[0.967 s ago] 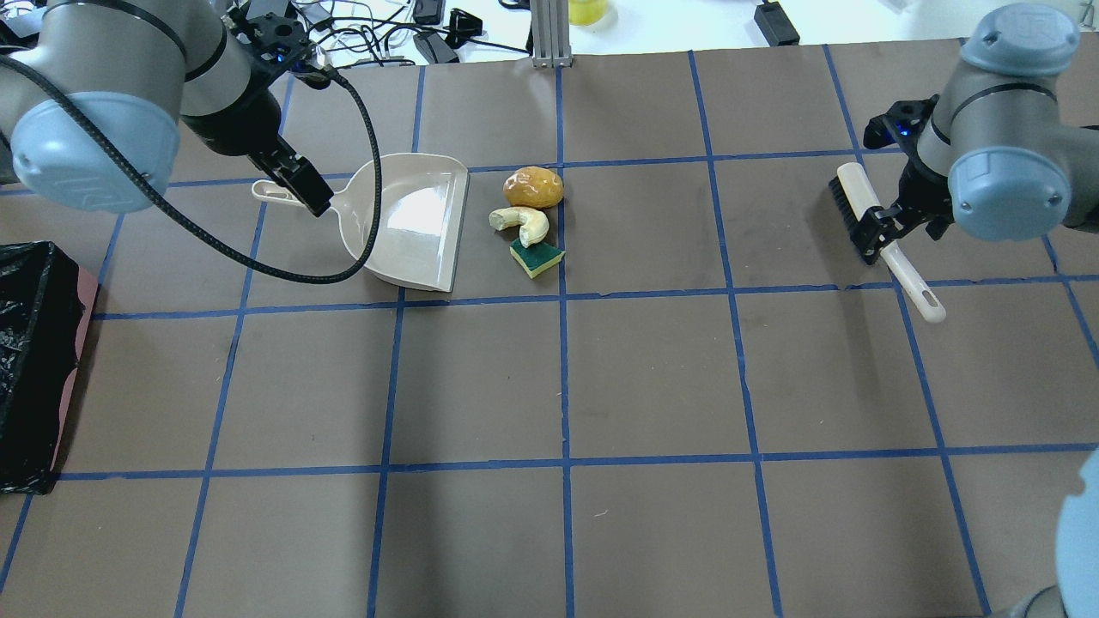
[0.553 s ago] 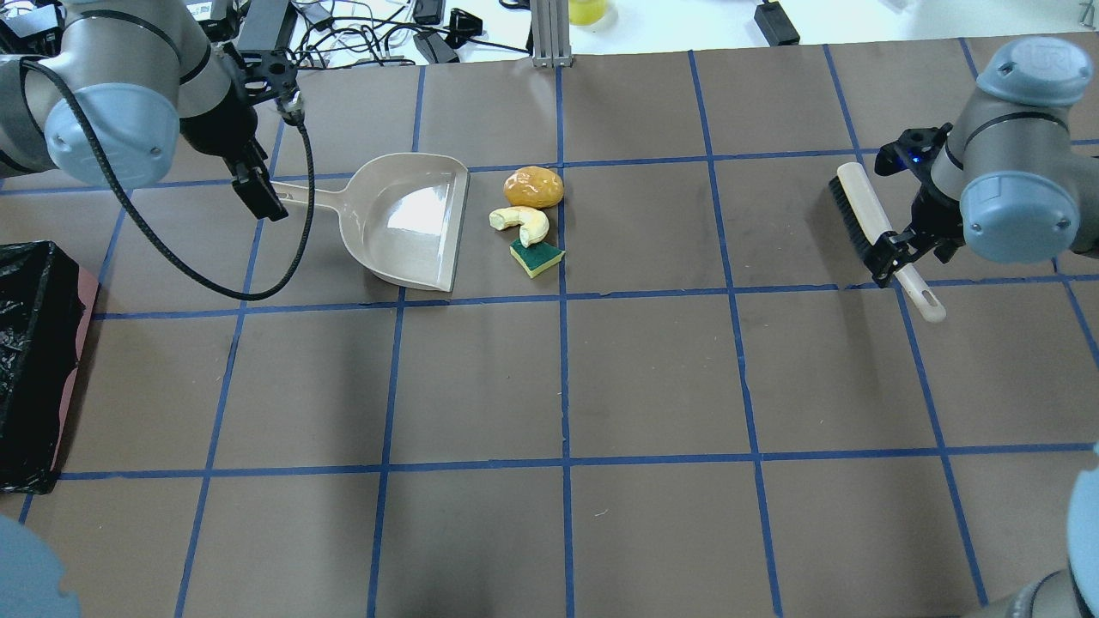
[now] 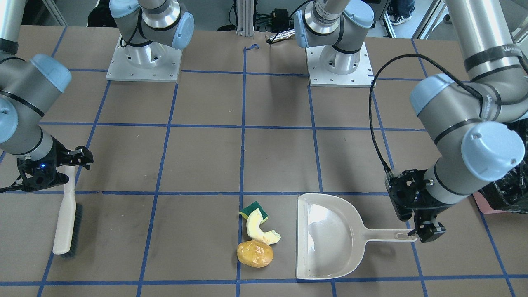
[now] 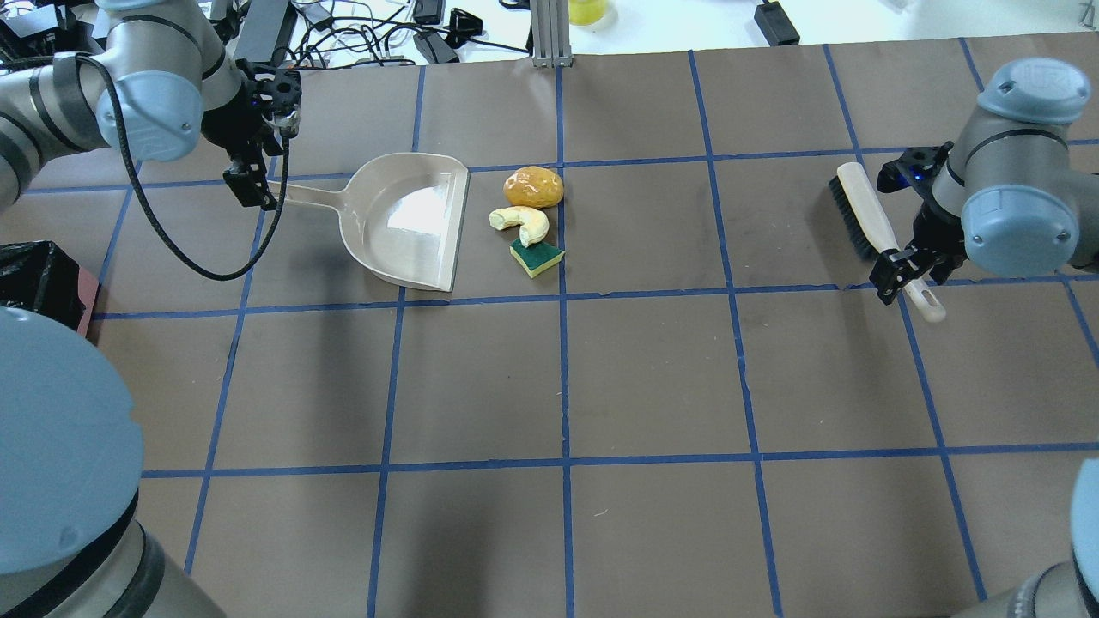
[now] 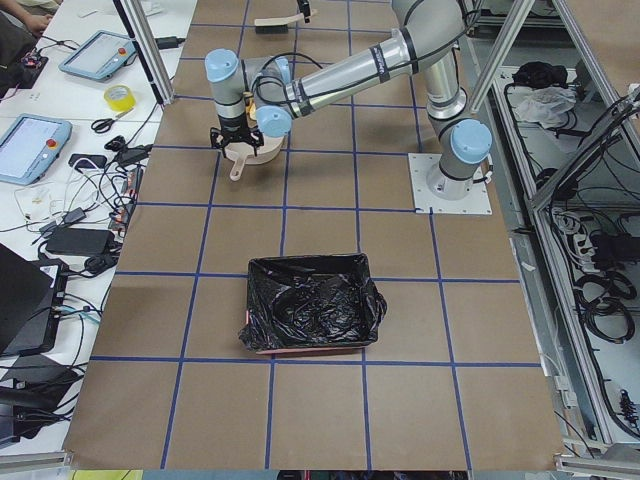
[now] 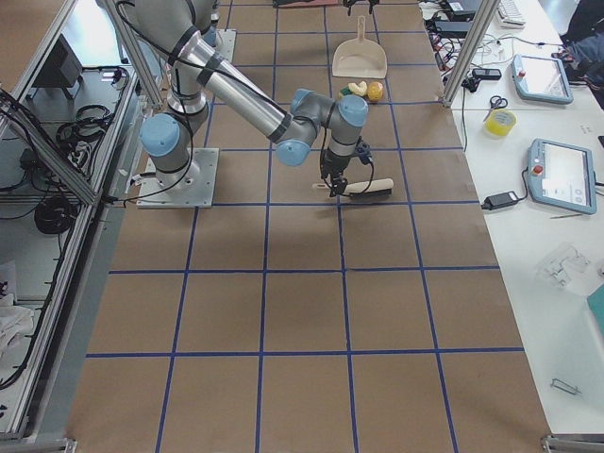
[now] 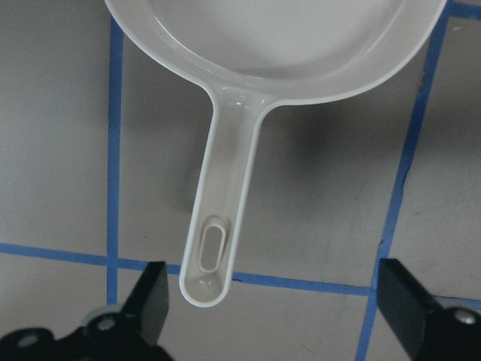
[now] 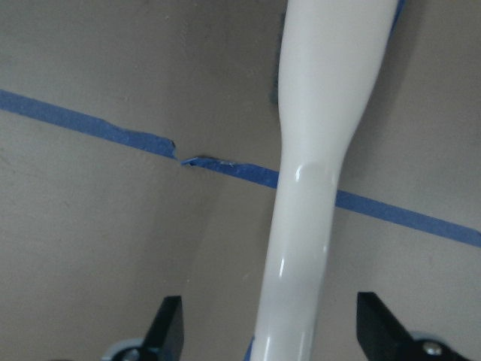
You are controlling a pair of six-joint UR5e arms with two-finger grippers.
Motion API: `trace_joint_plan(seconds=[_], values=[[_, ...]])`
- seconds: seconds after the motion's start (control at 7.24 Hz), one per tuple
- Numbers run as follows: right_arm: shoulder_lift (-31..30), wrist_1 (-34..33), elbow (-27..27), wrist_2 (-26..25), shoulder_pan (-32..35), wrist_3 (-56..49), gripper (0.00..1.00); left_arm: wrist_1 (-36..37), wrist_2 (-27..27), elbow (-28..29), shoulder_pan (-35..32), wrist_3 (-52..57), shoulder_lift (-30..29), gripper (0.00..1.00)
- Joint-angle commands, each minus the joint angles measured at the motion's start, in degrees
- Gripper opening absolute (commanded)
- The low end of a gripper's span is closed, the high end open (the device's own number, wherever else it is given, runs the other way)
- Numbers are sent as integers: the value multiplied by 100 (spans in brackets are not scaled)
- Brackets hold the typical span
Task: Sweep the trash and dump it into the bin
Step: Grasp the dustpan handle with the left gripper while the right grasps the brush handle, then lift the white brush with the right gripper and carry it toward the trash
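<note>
The trash lies in a tight cluster just right of the dustpan's mouth: a potato-like lump [image 4: 533, 187], a cream fruit slice [image 4: 524, 221] and a green-and-yellow sponge piece [image 4: 537, 257]. The beige dustpan [image 4: 412, 219] rests flat on the table. My left gripper [image 4: 249, 184] hangs over the tip of its handle [image 7: 214, 256], open, with the fingers [image 7: 150, 301] wide on either side. Far to the right lies the brush [image 4: 859, 210]. My right gripper [image 8: 274, 335] straddles its handle, open and not closed on it. The bin [image 5: 310, 305], lined in black, sits at the table's left end.
Blue tape lines grid the brown table. Cables and small devices crowd the white bench [image 4: 386, 34] beyond the far edge. A metal post [image 4: 549, 34] stands at the far middle. The left arm's black cable [image 4: 172, 249] loops down over the table beside the dustpan.
My left gripper has slid left along the dustpan handle to its tip. My right gripper has moved down the brush handle toward its end. Dustpan, brush and trash have stayed put.
</note>
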Motion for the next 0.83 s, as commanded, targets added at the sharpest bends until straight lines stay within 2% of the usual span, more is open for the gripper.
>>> trace_joint_plan(seconds=[0.0,0.14,0.41,0.69], values=[[0,49,3,-27,-21,2,61,60,-16,38,-91,61,-252,100],[0,197,3,-27,-91,2,54,51,9,3,-126,61,-261,100],[-9,278,-5,-27,-100,20,48,51,27,-92,-39,70,-253,100],[-9,287,-5,-27,-109,29,42,391,27,-286,-39,61,-305,100]])
